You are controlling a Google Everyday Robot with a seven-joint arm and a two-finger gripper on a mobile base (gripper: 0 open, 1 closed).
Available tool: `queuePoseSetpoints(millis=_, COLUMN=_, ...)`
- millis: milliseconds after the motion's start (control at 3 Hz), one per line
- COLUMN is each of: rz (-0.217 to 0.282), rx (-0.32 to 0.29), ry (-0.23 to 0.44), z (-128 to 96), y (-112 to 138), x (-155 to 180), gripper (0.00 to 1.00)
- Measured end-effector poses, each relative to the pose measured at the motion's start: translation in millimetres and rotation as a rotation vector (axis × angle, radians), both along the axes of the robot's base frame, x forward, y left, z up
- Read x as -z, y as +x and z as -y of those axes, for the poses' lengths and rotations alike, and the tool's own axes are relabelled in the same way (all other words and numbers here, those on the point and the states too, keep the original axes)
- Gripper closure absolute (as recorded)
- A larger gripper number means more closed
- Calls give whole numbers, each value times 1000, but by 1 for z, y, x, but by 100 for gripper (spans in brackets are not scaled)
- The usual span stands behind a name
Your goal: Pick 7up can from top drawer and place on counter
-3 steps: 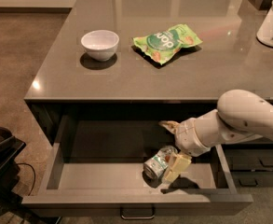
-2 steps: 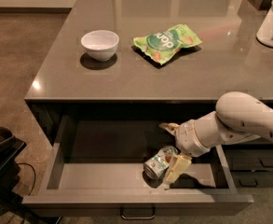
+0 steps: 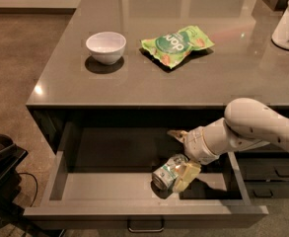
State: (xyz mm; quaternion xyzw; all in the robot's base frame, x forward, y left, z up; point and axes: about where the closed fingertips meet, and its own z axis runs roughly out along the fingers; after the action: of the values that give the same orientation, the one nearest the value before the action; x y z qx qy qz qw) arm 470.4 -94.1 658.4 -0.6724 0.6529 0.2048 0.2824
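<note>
Gripper (image 3: 177, 157) held inside top drawer (image 3: 60, 174), jaws spread apart, 7up can (image 3: 163, 175) tilted against lower jaw, positions found unchanged since earlier.

Green snack bag (image 3: 177, 44): white upside-down lettering, roughly "dop". 7up can (image 3: 167, 174) label unreadable. Gripper (image 3: 174, 158) in top drawer (image 3: 104, 189).

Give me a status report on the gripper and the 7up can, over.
Gripper inside top drawer, right at 7up can. Can tilted on drawer floor, not yet on counter. Bowl and snack bag on counter.
</note>
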Motion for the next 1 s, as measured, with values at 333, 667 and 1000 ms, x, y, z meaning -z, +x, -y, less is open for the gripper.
queuePoseSetpoints(millis=333, rz=8, rx=-3, ry=9, z=-2, y=0, x=10, gripper=0)
queuePoseSetpoints(millis=667, rz=1, rx=5, ry=27, z=-2, y=-3, x=24, gripper=0)
queuePoseSetpoints(millis=1000, rz=-2, rx=9, ry=39, z=-4, y=-5, x=33, gripper=0)
